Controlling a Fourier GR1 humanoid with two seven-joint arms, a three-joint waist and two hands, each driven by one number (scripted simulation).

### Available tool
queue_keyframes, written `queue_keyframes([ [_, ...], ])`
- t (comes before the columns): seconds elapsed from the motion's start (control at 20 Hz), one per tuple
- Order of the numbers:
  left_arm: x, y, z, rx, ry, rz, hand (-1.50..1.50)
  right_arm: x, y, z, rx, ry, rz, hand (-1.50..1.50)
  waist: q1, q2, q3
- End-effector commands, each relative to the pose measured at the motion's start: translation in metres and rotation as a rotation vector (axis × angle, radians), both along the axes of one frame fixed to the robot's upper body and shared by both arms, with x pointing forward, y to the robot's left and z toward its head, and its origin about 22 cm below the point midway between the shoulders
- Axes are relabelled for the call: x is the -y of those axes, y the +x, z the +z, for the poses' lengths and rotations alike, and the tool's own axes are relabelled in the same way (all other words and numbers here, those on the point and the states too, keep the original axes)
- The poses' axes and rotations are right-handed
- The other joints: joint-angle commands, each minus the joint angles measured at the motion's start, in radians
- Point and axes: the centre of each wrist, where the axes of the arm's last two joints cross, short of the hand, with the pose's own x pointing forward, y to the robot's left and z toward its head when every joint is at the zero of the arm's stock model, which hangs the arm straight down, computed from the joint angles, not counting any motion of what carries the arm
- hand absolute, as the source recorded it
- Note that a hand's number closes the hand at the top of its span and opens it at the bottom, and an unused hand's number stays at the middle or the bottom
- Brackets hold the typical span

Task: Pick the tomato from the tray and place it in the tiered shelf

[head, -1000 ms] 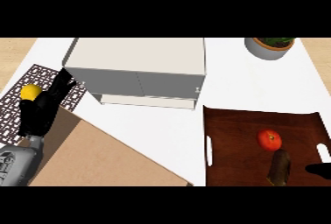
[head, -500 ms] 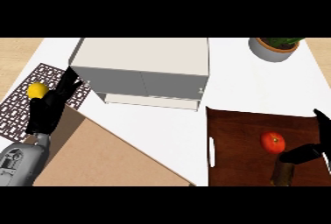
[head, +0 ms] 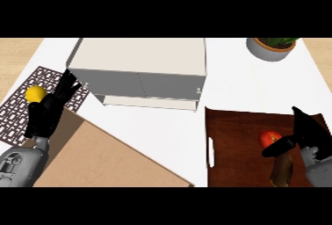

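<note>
- Tomato (head: 269,139) lay near the dark wooden tray's (head: 236,132) middle.
- Right hand (head: 310,134) beside it, fingers straight, thumb touching it.
- Left hand (head: 48,110) rested open near the tiered shelf (head: 139,70).

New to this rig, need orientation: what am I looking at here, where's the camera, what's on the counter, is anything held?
There is one view, taken from the robot's head and looking steeply down at a white counter. The robot is a humanoid; only its grey forearms and black hands show, coming in from the lower edge.

The left hand rests open at the left, fingers up, over a patterned mat that carries a yellow object.

The right hand is over the dark wooden tray, right beside the red tomato, thumb towards it. Its fingers look straight and not closed round the tomato, so nothing is held.

Also on the counter are a white cabinet with grey doors at the top middle, a potted plant at the top right, and the tan tiered shelf at the lower left.
</note>
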Motion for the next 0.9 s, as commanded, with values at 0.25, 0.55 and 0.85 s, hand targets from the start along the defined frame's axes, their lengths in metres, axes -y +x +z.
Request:
queue_keyframes([
  [0.25, 0.031, -0.038, -0.061, -0.232, -0.102, -0.049, 0.00, -0.009, 0.013, -0.012, -0.123, -0.133, -0.126, -1.50, -0.029, 0.013, -0.022],
  [0.55, 0.022, -0.046, -0.067, -0.230, -0.099, -0.050, 0.00, -0.034, 0.016, -0.028, -0.146, -0.110, -0.112, -1.50, -0.031, 0.014, -0.022],
  [0.85, 0.014, -0.048, -0.067, -0.246, -0.102, -0.022, 0.00, -0.025, 0.016, -0.037, -0.181, -0.144, -0.093, -1.50, -0.044, 0.011, -0.022],
])
